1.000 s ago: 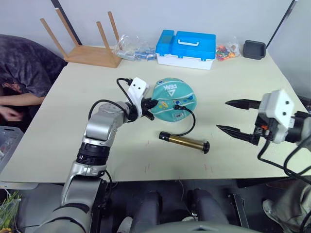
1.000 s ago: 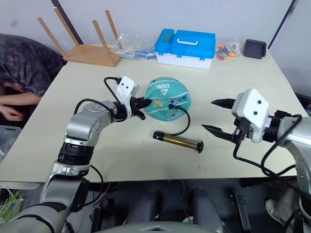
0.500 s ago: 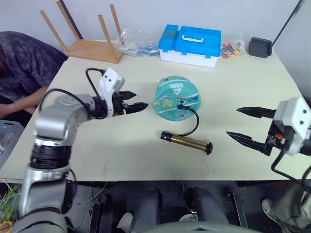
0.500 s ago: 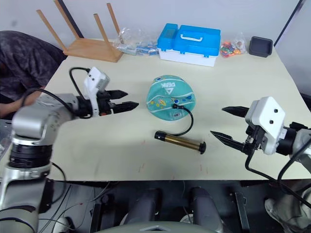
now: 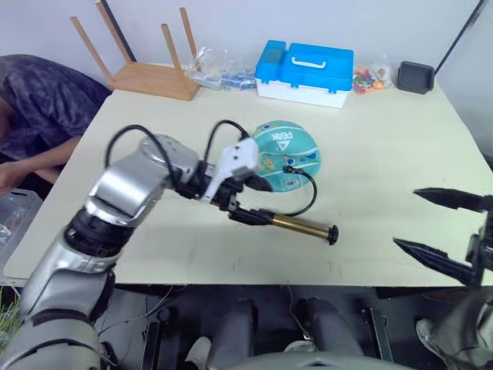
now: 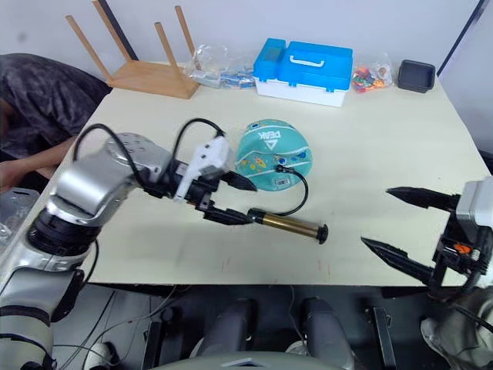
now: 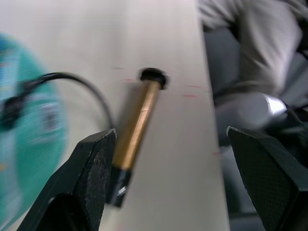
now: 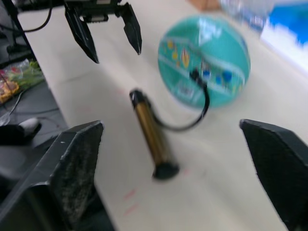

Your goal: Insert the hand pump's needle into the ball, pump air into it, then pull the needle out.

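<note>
Since half a second ago, the left gripper (image 5: 248, 199) has been swung from open table at the robot's left to the near left end of the hand pump (image 5: 295, 224), and the right gripper (image 6: 408, 223) has been drawn back toward the near right edge of the table (image 5: 385, 154).

Nearest, the right gripper is held over that table edge with its two black fingers spread wide and nothing between them. It is well apart from the pump.

The hand pump is laid flat on the table, its bronze-gold cylinder pointing left to right and its black handle (image 5: 331, 233) toward the robot's right. The left gripper is positioned at the pump's black left end cap, its fingers parted; in the left wrist view one finger (image 7: 94, 168) is seen just beside that cap, and whether it is touched cannot be told. Nothing is clamped by it.

From the pump's left end, the thin black hose (image 5: 306, 202) is curved up to the ball (image 5: 286, 154), where its black fitting (image 5: 290, 167) is seated on the teal surface; the needle itself cannot be made out. The ball is rested just behind the pump.

Farther back, a blue and white plastic case (image 5: 305, 72) is set, with an overturned wooden stool (image 5: 139, 68) to its left, a clear bag (image 5: 219, 71) between them, and a small black tray (image 5: 420, 77) at the far right corner. A person (image 5: 38, 100) is seated at the table's left side.
</note>
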`<action>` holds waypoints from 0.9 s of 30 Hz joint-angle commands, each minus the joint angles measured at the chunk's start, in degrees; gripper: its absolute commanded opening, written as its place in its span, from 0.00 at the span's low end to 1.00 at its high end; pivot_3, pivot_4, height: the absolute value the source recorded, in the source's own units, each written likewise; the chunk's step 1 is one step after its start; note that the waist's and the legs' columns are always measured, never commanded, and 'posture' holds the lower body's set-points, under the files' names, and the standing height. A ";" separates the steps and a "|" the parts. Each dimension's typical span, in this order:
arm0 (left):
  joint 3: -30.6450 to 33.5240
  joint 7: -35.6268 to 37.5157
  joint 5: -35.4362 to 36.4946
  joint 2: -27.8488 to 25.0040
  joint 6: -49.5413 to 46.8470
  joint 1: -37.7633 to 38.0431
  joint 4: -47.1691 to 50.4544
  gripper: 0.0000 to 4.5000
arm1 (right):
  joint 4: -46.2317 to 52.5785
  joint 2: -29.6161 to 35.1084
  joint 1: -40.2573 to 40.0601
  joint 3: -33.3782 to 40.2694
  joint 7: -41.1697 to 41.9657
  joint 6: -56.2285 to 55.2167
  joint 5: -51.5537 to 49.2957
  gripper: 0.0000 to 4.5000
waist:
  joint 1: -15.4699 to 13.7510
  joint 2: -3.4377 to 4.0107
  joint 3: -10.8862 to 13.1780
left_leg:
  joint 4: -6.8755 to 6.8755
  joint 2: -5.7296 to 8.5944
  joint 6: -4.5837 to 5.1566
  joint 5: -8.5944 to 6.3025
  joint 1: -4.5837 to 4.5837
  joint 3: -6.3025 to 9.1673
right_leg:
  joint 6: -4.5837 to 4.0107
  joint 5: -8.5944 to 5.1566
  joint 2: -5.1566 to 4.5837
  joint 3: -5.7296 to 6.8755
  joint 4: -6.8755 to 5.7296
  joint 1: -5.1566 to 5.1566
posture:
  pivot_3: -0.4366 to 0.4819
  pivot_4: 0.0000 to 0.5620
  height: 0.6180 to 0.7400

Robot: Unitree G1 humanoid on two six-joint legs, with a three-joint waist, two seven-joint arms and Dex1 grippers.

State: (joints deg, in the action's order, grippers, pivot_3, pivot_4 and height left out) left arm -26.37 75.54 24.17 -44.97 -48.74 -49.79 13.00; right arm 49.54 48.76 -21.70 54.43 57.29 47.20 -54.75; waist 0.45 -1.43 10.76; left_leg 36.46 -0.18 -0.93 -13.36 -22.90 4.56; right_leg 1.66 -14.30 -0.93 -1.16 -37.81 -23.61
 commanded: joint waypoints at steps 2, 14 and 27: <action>-6.91 1.58 -5.54 3.25 0.95 -4.91 -3.05 0.87 | 0.90 -2.88 -6.59 6.88 2.81 -3.69 0.29 1.00 | 0.20 0.00 0.00 | 0.04 0.00 0.00 0.00 -0.02 -0.02 | 0.01 0.00 -0.01 -0.02 0.00 0.01 | 0.48 0.27 1.00; -21.98 1.20 -25.10 21.37 18.95 -13.18 -27.26 0.87 | -3.76 -5.61 -17.77 2.13 7.75 -14.54 11.33 1.00 | 0.40 0.05 -0.03 | 0.34 0.01 0.08 -0.04 -0.01 -0.20 | 0.08 0.04 0.00 -0.21 -0.11 0.02 | 0.48 0.27 1.00; -26.95 6.25 -38.44 35.73 40.48 -19.22 -50.33 0.87 | -6.62 -0.21 -15.28 -1.92 8.06 -14.66 12.66 1.00 | 0.03 0.07 -0.02 | 0.71 0.06 0.45 -0.27 -0.21 -0.26 | 0.17 0.09 -0.02 -0.27 -0.07 0.03 | 0.48 0.27 1.00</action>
State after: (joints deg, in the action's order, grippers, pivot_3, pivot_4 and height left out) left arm -52.29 80.67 -12.01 -10.60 -11.14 -68.48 -36.00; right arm 42.64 48.18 -37.17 52.05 64.88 33.40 -41.72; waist 0.48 -1.36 10.74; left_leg 37.18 -0.11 -0.45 -13.64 -23.11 4.28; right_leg 1.84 -14.21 -0.96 -1.45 -37.88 -23.59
